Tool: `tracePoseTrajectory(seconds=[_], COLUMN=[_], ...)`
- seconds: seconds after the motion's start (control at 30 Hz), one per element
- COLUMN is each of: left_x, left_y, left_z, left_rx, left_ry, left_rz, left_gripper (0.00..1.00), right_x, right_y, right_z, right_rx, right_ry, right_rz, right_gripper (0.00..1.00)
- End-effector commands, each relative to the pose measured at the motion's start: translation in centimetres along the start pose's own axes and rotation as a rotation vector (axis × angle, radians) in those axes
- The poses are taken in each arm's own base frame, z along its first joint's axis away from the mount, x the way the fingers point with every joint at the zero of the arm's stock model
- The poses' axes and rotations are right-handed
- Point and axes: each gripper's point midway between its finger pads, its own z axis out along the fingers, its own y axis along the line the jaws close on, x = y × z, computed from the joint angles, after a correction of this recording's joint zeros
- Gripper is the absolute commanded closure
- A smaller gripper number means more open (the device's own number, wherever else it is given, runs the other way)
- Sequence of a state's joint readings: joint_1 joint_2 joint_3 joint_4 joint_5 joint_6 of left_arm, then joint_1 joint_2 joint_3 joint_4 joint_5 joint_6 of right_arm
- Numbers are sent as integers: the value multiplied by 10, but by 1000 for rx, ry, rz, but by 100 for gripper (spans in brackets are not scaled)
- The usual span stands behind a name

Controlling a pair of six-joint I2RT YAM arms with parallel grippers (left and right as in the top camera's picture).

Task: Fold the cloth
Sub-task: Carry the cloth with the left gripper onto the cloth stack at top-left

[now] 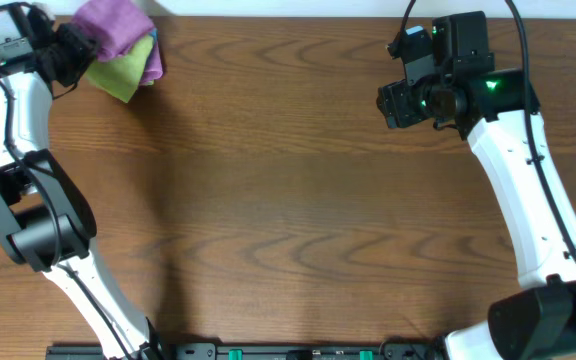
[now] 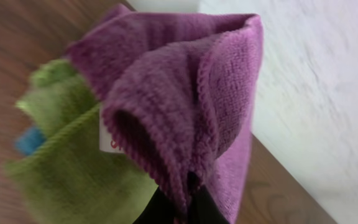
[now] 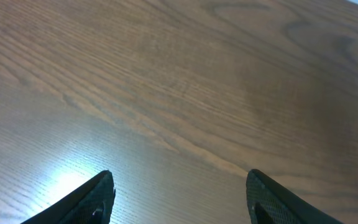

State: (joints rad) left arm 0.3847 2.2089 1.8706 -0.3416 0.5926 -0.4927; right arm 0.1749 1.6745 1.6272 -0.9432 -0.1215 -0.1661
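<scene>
Left gripper [image 2: 188,200] pinched purple cloth [image 2: 185,81], bunched atop lime green cloth [image 2: 67,168] at far-left bench [image 1: 288,200] corner; right gripper [image 3: 179,193] spread, empty, above bench.

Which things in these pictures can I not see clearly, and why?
Left wrist view: the blue thing by the green cloth is blurred; unidentifiable.
Left wrist view: the tag on the purple cloth is half hidden by a fold; print unreadable.
Overhead: the fingertips of the left gripper are buried in the purple cloth.
</scene>
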Motion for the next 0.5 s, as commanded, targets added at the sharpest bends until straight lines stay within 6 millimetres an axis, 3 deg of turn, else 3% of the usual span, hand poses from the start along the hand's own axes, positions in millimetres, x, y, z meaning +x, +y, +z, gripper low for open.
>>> tracePoseTrajectory(seconds=[0.0, 0.17, 0.2, 0.23, 0.3, 0.4, 0.47], left_x=[-10, -7, -5, -3, 2, 8, 9], left_y=[27, 36, 38, 39, 40, 42, 43], left_z=[-4, -4, -3, 0, 4, 9, 10], left_rx=[-64, -87, -88, -83, -69, -52, -50], left_ry=[-29, -15, -11, -1, 20, 43, 49], left_rz=[-14, -33, -36, -40, -46, -54, -56], left_gripper=[94, 77, 70, 49, 27, 4, 5], right_x=[-2, -2, -2, -2, -1, 0, 1], right_y=[1, 1, 1, 1, 1, 1, 2], right_z=[-7, -7, -7, -7, -7, -7, -7], right_rx=[4, 3, 3, 3, 2, 2, 1], right_ry=[-13, -13, -13, -13, -12, -6, -3], right_rz=[-14, -13, -13, -8, -6, -1, 3], right_gripper=[32, 32, 32, 32, 32, 32, 32])
